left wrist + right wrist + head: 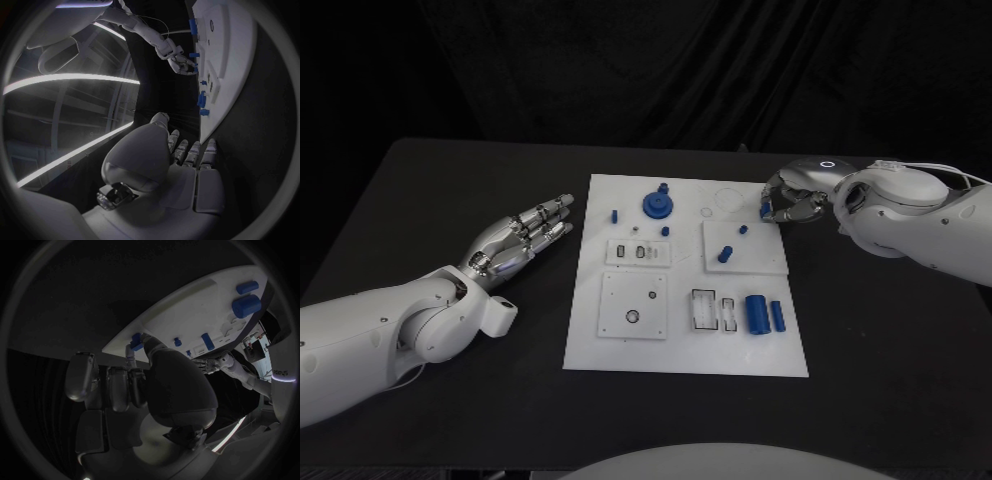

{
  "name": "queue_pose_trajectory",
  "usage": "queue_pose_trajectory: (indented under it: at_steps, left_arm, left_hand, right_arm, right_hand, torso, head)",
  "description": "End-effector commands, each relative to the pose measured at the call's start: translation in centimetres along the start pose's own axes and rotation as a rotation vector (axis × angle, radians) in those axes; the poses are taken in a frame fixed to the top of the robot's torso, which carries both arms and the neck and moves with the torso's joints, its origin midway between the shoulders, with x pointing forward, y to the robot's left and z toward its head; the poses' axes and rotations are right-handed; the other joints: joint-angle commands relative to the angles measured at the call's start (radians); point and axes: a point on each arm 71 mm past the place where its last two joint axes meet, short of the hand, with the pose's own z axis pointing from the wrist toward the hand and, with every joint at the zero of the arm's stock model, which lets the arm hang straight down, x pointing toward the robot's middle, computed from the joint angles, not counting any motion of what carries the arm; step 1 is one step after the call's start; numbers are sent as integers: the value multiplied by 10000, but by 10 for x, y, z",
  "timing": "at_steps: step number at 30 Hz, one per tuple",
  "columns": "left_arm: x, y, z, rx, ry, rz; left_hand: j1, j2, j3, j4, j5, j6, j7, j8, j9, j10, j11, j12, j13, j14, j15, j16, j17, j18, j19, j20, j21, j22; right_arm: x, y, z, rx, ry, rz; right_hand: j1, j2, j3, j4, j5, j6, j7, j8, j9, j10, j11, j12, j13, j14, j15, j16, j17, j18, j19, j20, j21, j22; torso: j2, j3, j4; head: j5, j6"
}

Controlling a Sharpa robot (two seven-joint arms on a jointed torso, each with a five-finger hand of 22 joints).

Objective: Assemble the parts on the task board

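Observation:
The white task board (pixel 678 350) lies in the middle of the black table. My right hand (pixel 795 200) hovers over its far right corner and pinches a small blue part (pixel 764 208) between thumb and finger; the right wrist view shows that blue part (pixel 134 341) at the fingertips, just above the board (pixel 187 315). My left hand (pixel 524 238) hovers open above the table left of the board, fingers stretched out and holding nothing. The left wrist view looks along the left hand (pixel 184 152) to the board's edge (pixel 234 30) and the right hand (pixel 181 62) beyond.
On the board stand a round blue knob (pixel 656 205), a blue peg (pixel 727 254), a blue cylinder (pixel 756 312) with a thin blue bar (pixel 777 316) beside it, and small blue pins (pixel 616 213). Raised white plates (pixel 633 305) carry holes and slots.

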Motion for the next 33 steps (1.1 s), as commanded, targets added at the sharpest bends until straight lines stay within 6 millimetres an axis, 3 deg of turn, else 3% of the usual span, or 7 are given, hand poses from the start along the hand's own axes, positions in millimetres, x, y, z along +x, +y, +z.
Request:
queue_pose_trajectory:
  at_steps: [1, 10, 18, 26, 33]
  left_arm:
    - [2, -4, 0, 654, 136, -110]
    - [2, -3, -1, 628, 148, -130]
    - [1, -3, -3, 593, 97, -110]
    - [1, -3, -3, 572, 78, -99]
    - [1, -3, -3, 570, 84, -104]
  left_hand:
    - [-107, -28, 71, -15, -49, -65, 20, -5, -12, 13, 73, 7, -2, 21, 66, 1, -3, 159, -24, 66, 32, -2]
    - [-114, -26, 75, -15, -67, -60, 25, -4, -11, 22, 87, 9, 0, 24, 80, 3, -2, 159, -21, 75, 34, -1]
    - [-126, -24, 78, -14, -93, -51, 25, -2, -10, 33, 123, 12, 3, 31, 97, 6, 0, 157, -15, 89, 39, 1]
    - [-130, -26, 77, -13, -95, -39, 24, 0, -8, 42, 130, 14, 5, 34, 99, 7, 1, 157, -11, 91, 42, 2]
    - [-134, -28, 76, -13, -97, -23, 25, 3, -6, 47, 138, 15, 6, 37, 101, 8, 1, 158, -9, 95, 44, 3]
  right_arm:
    - [1, -1, 0, 100, -79, -46]
    - [-3, 3, 0, -179, -674, 13]
    - [-14, 18, -4, -580, -1334, 177]
    - [-42, 62, -6, -1593, -1826, 380]
    - [-50, 121, -2, -2793, -1774, 309]
  right_hand:
    - [98, 60, -26, -58, 7, 8, -46, 92, 83, 1042, -53, 62, 2628, 725, -24, -56, 2063, 133, -8, -13, -49, 1738]
    - [244, 331, 57, -195, 7, 234, -141, 525, 545, 1042, -136, 62, 2628, 805, -87, 72, 2185, 93, 116, -64, 148, 1797]
    - [293, 368, 71, -273, 6, 349, -141, 676, 712, 1042, -166, 62, 2628, 846, -105, 135, 2244, 65, 202, -87, 285, 1834]
    - [286, 369, 68, -276, 5, 373, -126, 698, 735, 1042, -164, 62, 2628, 860, -105, 159, 2267, 63, 210, -89, 295, 1837]
    - [244, 361, 60, -302, 4, 296, -95, 659, 757, 1042, -153, 62, 2628, 901, -104, 227, 2331, 62, 233, -96, 312, 1839]
  torso:
    - [2, -2, -1]
    - [7, 1, 5]
    - [8, 2, -2]
    - [0, 2, -30]
    - [-3, -13, -15]
  head:
    - [13, -8]
    - [20, -13]
    - [36, 7]
    - [95, -11]
    - [90, -4]
